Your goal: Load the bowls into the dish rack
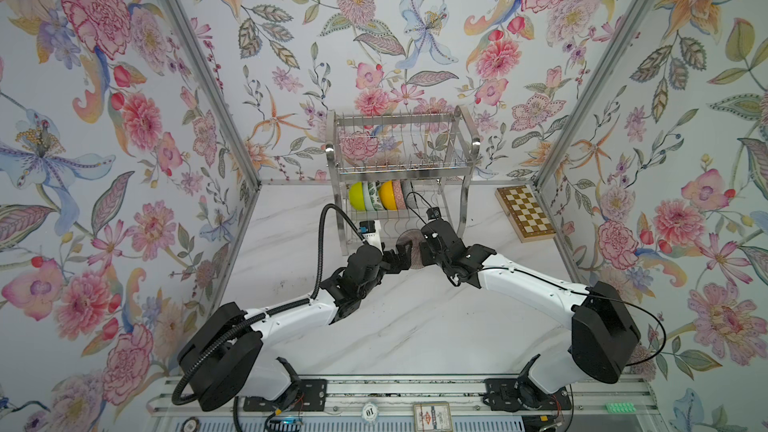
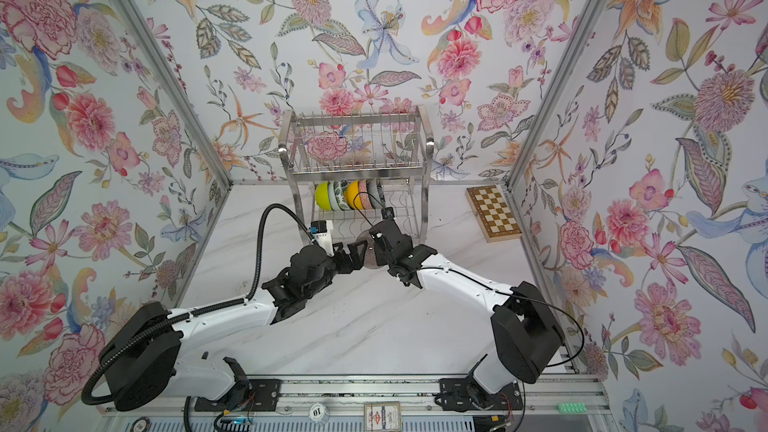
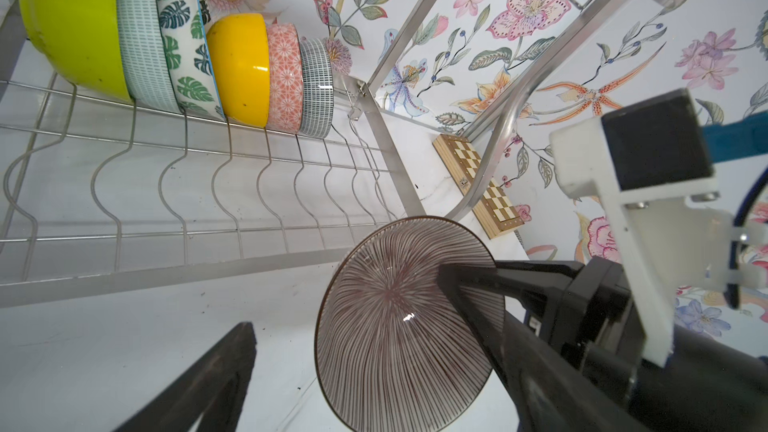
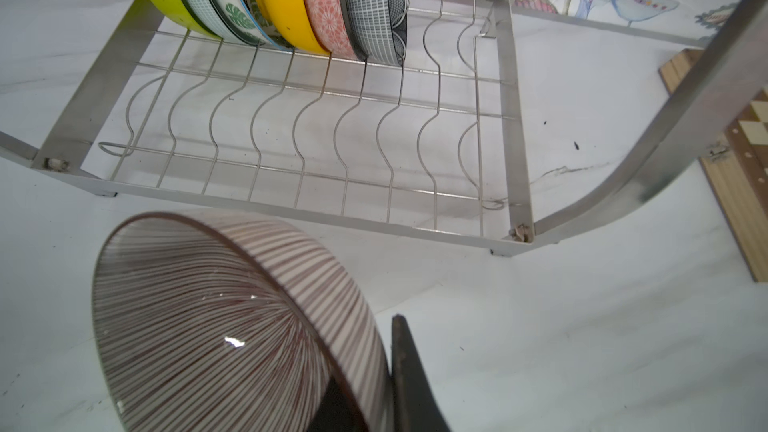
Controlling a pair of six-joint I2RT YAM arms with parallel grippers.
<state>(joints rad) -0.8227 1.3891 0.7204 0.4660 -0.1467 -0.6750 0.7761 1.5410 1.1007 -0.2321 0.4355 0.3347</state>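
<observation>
Striped bowl (image 4: 216,326): tipped on edge, just in front of the rack (image 1: 332,151), low over the desk (image 1: 415,326). Its hollow side faces the left arm.

Right pincer (image 4: 386,351) is clamped on the rim, one finger inside the bowl and one outside.

Left pincer (image 1: 398,254) is spread wide just beside the bowl; contact unclear.

Six bowls (image 3: 241,68) stand on edge in a tight row at the back left of the rack's lower tier.

Chessboard (image 1: 525,213) lies on the desk, right of the rack.
</observation>
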